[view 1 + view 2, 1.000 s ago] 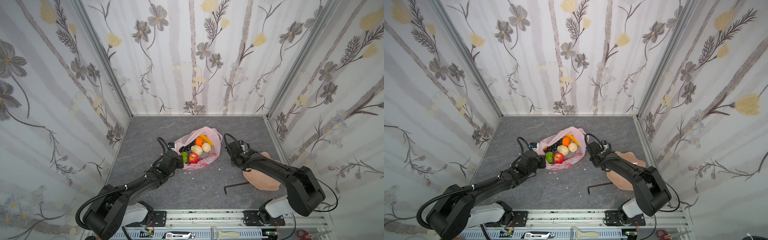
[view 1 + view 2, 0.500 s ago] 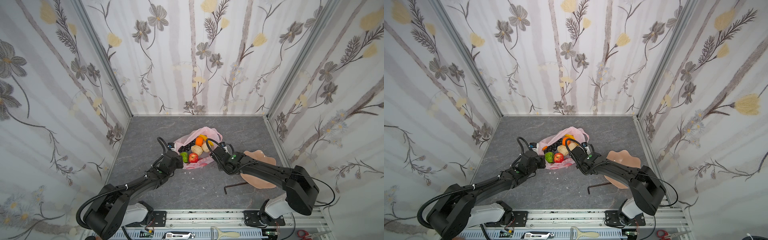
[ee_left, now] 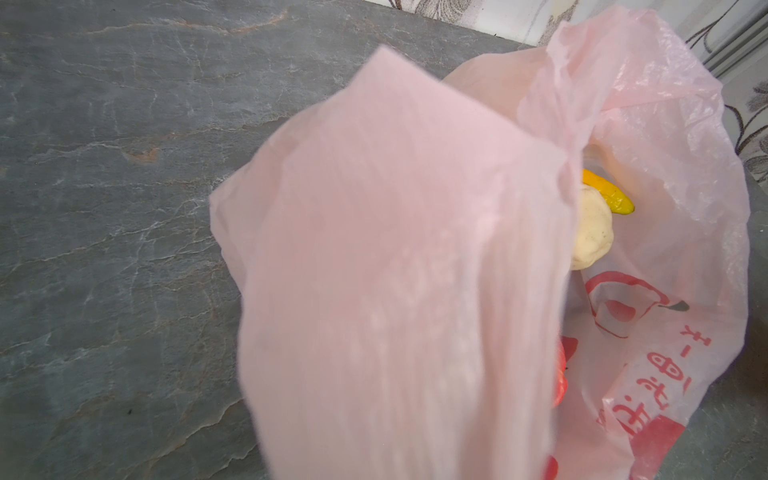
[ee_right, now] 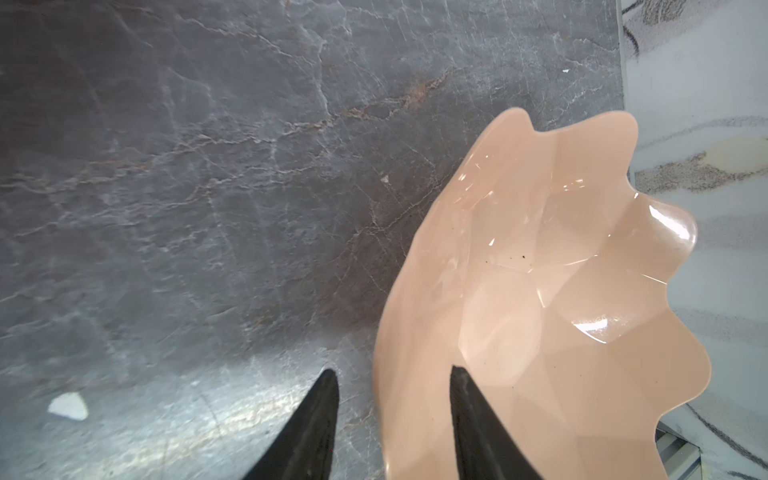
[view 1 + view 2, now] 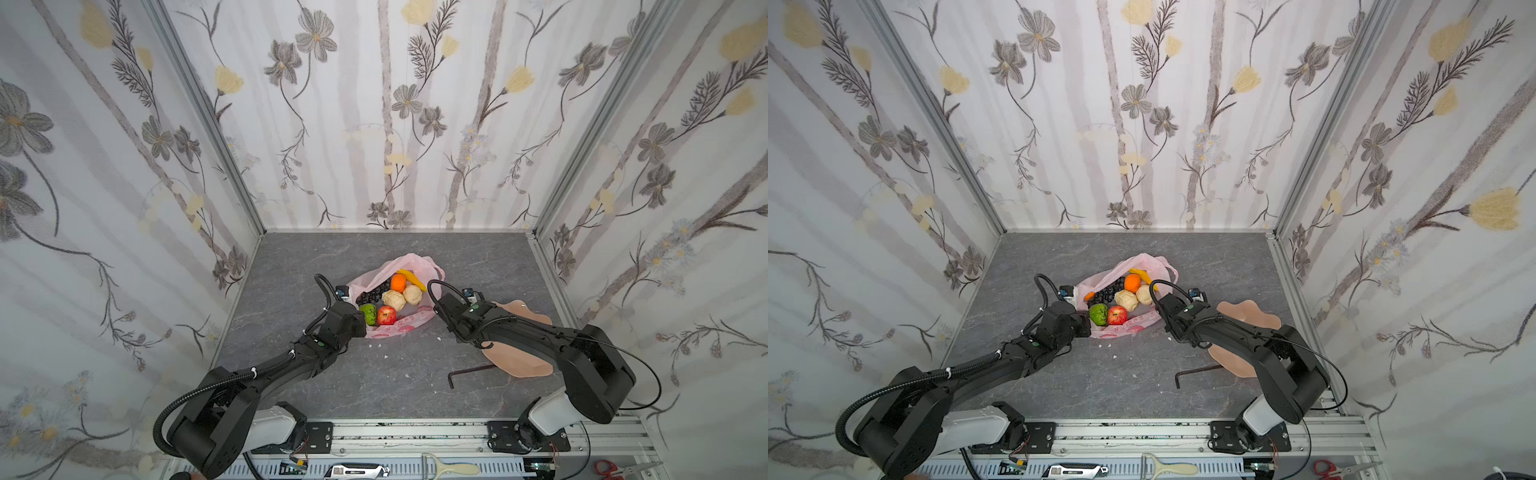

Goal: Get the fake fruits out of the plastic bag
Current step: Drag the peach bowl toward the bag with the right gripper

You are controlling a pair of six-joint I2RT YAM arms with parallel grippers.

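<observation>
The right jaws are released and hold nothing. In the right wrist view their two dark fingers (image 4: 320, 419) spread at the bottom of the frame, one over bare worktop (image 4: 208, 187) and the other in front of the rim of the peach dish (image 4: 540, 270).

The left jaws are hidden but clenched on the plastic bag (image 5: 409, 262) at its lower-left edge in both top views. Lifted pink film fills the left wrist view.

The bag lies open at the centre of the worktop with the fake fruits (image 5: 393, 300) still inside: red apple (image 5: 386, 316), green fruit (image 5: 368, 313), orange (image 5: 398, 282), banana (image 5: 412, 277) and grapes (image 5: 374, 296).

Since half a second ago the right arm has drawn back rightward from the bag's side toward the dish. The left arm, bag and fruits are unchanged.
</observation>
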